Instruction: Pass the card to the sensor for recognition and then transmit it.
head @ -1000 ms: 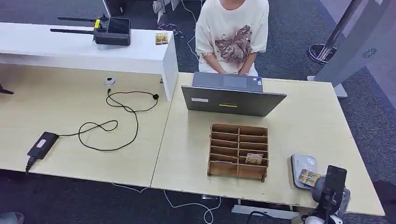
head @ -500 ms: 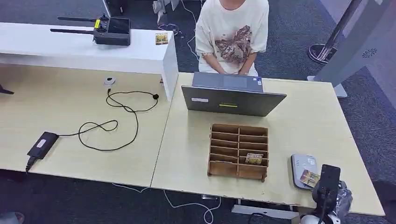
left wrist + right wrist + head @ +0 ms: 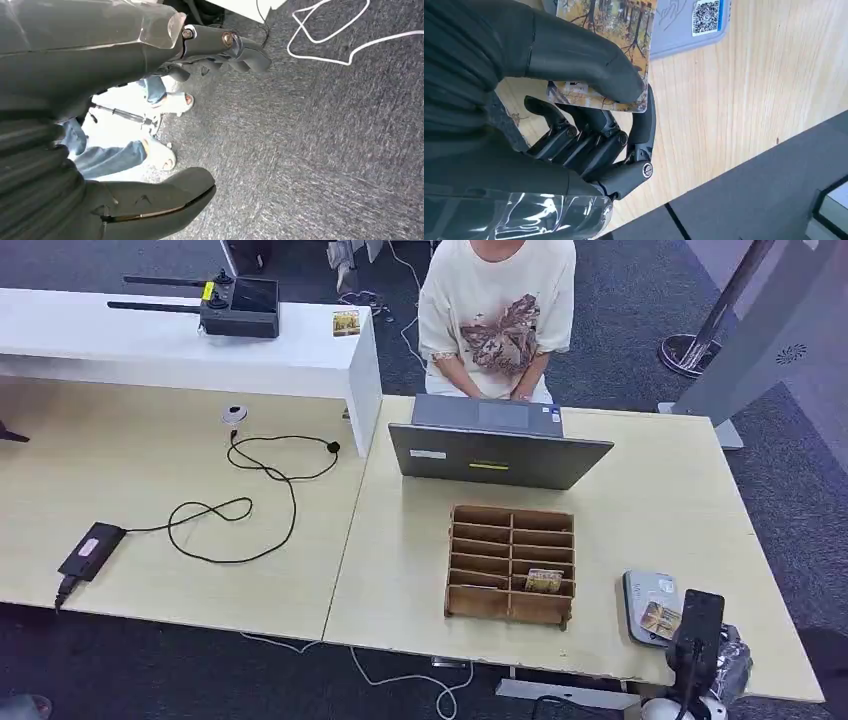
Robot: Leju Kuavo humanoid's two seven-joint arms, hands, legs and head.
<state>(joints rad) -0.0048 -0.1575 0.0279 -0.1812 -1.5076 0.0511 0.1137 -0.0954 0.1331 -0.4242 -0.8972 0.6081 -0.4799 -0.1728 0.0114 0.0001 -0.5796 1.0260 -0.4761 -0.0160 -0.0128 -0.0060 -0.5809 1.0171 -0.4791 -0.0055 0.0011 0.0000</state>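
Holding the card (image 3: 600,55) tight between my thumb and fingers, my right hand (image 3: 574,100) is at the near right corner of the table (image 3: 640,500). The card has a picture of trees on it. It sits over the edge of the grey sensor pad (image 3: 689,25), the flat thing with a square code on it, just to the right of the wooden sorting box (image 3: 511,564). I cannot tell if the card is touching the pad or only above it. My left hand (image 3: 220,47) hangs down by the floor with its fingers held out and nothing in it. I think the card is being read now, and then I must pass it on. Things could go wrong here. The card only covers part of the pad, so the pad may not read it. My grip is only on one end, so the card could slip or tip if I move fast. A person (image 3: 497,315) sits behind the laptop (image 3: 497,452), far from the sensor pad.
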